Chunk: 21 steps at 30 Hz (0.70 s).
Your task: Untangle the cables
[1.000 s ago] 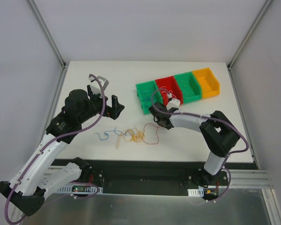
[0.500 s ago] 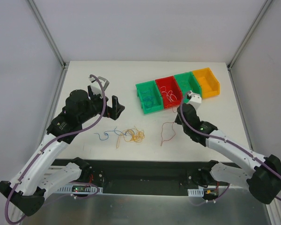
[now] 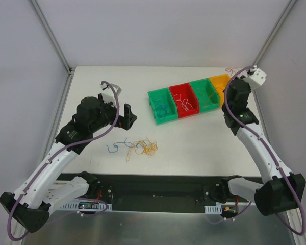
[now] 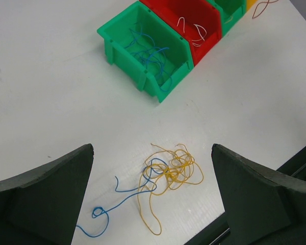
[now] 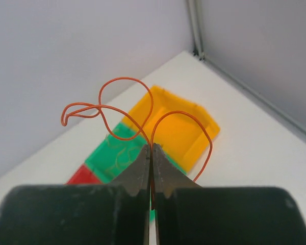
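Observation:
A knot of orange-yellow cable lies on the white table with a blue cable threaded into it and trailing left. My left gripper hovers above and to the left of this knot, open wide, holding nothing. My right gripper is raised above the orange bin and is shut on a red cable. That cable curls up in loops on both sides of the tips.
Four bins stand in a row at the back middle. A green bin holds blue cables, a red bin holds white ones, and a second green bin is empty. The table's front edge runs just below the knot.
My right arm has lifted the red cable away from the knot and swung right and up, to above the orange bin. The left arm has barely shifted.

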{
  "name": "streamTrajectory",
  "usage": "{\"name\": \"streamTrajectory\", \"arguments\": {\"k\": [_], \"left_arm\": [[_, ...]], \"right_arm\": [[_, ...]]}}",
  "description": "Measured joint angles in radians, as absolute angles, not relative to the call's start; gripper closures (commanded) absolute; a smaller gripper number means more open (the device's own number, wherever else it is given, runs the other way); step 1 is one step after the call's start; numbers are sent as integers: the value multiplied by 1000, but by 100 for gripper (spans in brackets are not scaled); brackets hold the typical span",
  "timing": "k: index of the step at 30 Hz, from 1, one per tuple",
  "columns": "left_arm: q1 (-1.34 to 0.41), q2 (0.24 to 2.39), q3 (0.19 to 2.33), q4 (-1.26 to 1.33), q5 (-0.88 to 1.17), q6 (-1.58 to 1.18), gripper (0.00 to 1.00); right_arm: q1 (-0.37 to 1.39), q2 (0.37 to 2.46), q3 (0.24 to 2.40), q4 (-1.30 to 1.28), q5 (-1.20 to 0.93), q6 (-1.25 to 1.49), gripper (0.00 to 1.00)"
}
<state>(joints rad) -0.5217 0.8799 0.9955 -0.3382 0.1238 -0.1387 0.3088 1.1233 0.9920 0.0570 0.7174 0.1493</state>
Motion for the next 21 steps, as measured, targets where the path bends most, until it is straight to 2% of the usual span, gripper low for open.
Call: {"name": "streamTrajectory", "arguments": {"k": [6,14,21], "left_arm": [[-522,910,986,-327,121,-138,1],[-513,993,984,-312,148,-138,1],[-489,1040,984,-310,168,-139,1]], "right_arm": [[139,1307,1114,185,660,140,100],[61,1570,1182,321,545,54,99],[27,1682,1263,316,484,27,99]]}}
